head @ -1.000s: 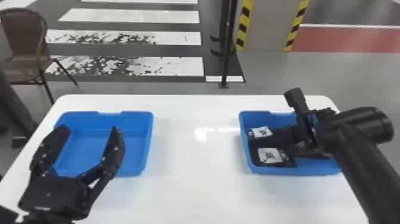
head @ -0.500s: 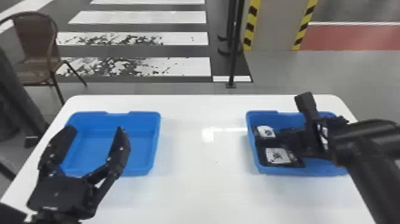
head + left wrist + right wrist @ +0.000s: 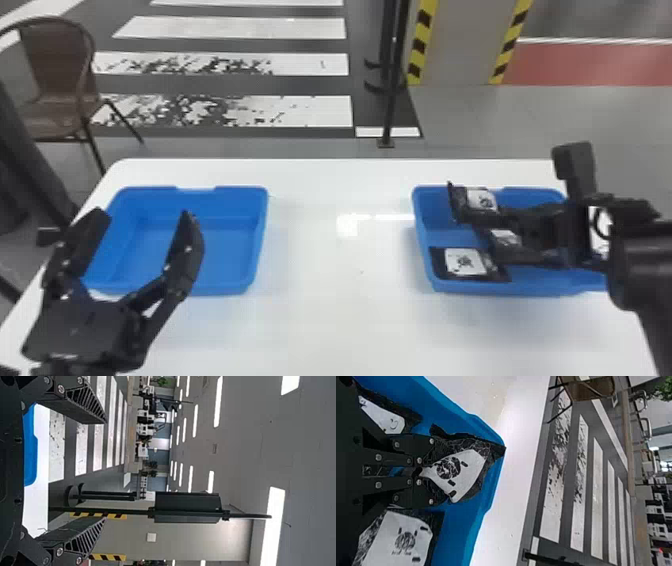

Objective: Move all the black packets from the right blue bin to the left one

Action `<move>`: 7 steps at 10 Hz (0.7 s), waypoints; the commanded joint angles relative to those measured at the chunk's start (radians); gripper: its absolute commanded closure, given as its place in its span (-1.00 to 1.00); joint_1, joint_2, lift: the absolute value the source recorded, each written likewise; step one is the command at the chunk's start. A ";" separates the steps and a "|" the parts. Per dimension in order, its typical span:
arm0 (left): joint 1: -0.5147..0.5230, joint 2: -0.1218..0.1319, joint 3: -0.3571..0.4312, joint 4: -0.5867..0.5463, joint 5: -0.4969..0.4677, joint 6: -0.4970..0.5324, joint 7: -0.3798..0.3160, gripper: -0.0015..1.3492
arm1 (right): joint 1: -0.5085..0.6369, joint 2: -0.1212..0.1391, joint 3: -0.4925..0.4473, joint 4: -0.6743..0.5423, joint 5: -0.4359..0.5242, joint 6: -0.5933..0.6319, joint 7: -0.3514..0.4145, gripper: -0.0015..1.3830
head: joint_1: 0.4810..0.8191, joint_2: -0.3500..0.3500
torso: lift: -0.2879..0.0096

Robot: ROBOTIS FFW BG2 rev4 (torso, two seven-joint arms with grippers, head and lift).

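Note:
In the head view my right gripper [image 3: 505, 220] is at the right blue bin [image 3: 422, 240], shut on a black packet [image 3: 481, 199] with a white label, held up at the bin's far left part. Another black packet [image 3: 465, 262] lies at the near left corner, and part of one more [image 3: 506, 237] shows beneath the gripper. The right wrist view shows my right gripper [image 3: 433, 471] pinching the crumpled packet [image 3: 459, 473], with packets on both sides. My left gripper [image 3: 137, 220] stands open before the left blue bin [image 3: 259, 240], whose visible floor is bare; the left wrist view shows this gripper [image 3: 105, 471] too.
Both bins stand on a white table [image 3: 340, 310], with a wide stretch of tabletop between them. Beyond the far edge are a brown chair [image 3: 60, 90] at the left and a black post [image 3: 392, 100].
My right gripper has risen with a packet in it, lifting it off the others in the right bin. The head view has shifted slightly. My left gripper stays open over the same spot.

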State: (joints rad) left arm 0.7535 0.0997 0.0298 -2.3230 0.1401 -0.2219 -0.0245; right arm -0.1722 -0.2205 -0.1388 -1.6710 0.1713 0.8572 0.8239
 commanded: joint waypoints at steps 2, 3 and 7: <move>-0.005 -0.005 0.002 0.005 0.009 -0.021 0.000 -0.74 | 0.118 0.006 -0.103 -0.075 -0.229 -0.190 -0.029 0.61 | 0.27 -0.21 | -0.01; -0.007 -0.006 0.002 0.005 0.025 -0.036 0.000 -0.74 | 0.160 0.010 -0.093 -0.068 -0.361 -0.327 -0.029 0.61 | 0.27 -0.20 | -0.01; -0.015 0.001 -0.032 -0.005 0.055 -0.075 0.000 -0.74 | 0.180 0.015 0.185 0.084 -0.704 -0.565 -0.003 0.62 | 0.27 0.22 | -0.01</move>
State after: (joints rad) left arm 0.7406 0.0982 0.0070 -2.3256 0.1849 -0.2990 -0.0246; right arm 0.0122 -0.2057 -0.0029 -1.6095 -0.4959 0.3088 0.8211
